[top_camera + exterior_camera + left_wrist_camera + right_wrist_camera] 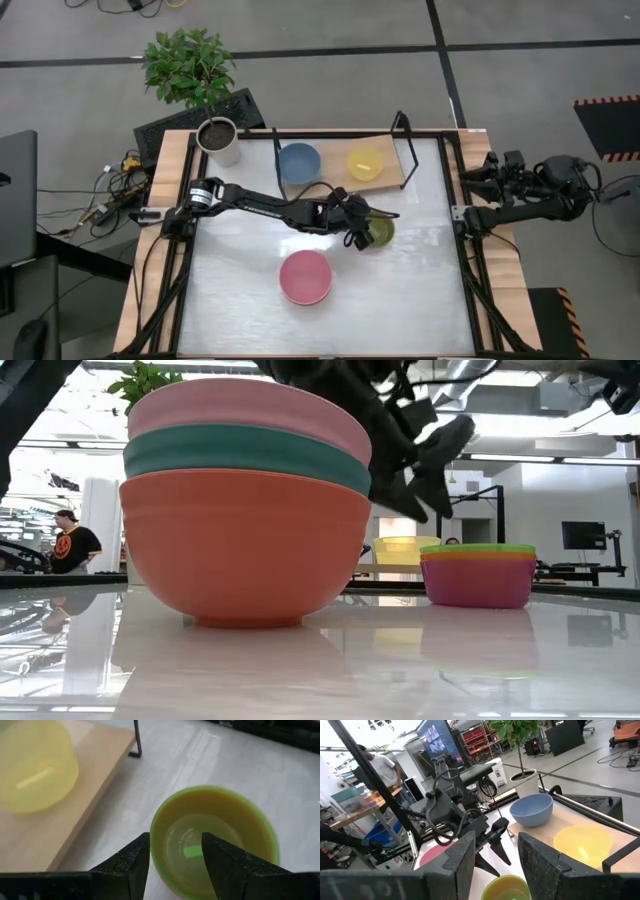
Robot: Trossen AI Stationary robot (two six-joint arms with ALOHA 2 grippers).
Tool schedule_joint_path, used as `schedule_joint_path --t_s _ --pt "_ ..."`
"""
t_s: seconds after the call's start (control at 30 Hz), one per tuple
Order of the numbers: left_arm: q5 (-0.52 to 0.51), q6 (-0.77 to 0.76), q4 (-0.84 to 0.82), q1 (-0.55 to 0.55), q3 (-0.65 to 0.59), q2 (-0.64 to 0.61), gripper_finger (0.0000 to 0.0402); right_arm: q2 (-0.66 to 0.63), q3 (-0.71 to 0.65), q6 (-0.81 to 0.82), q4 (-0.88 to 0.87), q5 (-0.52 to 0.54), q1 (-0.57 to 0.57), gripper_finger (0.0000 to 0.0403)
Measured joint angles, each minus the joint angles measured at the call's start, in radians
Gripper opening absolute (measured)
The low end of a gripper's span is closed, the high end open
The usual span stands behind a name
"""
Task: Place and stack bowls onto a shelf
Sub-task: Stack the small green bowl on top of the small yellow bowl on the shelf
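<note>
Pink-topped stack (pixel 245 510) looms nearest. Left end effector (pixel 175 857) hangs open, empty, straddling the green bowl's (pixel 215 840) near rim, directly below; right end effector (pixel 492 857) part open, parked.

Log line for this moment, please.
left gripper: open, straddling green bowl rim | right gripper: part open, parked at table edge | shelf: blue bowl, yellow bowl

Robotics lab or open workshop hall. White worktop (pixel 330 300) in a wooden frame on a grey concrete floor (pixel 80 30), loose cables (pixel 115 185) at one side. Beyond it: exposed ceiling ducts (pixel 470 375), monitors (pixel 583 535), red storage racks (pixel 477 737), a potted plant (pixel 195 75), a person (pixel 72 545) in the background.
</note>
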Motion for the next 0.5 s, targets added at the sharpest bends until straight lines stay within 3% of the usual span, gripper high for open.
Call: schedule_joint_path --t_s 0.27,0.5 --pt "-0.003 0.002 0.023 -0.002 -0.047 0.0 0.0162 0.0 0.0 -0.001 0.0 0.001 0.0 0.0175" --pt "-0.013 -0.01 0.032 -0.002 -0.103 0.001 0.0119 0.0 0.0 -0.001 0.0 0.002 0.0 0.0175"
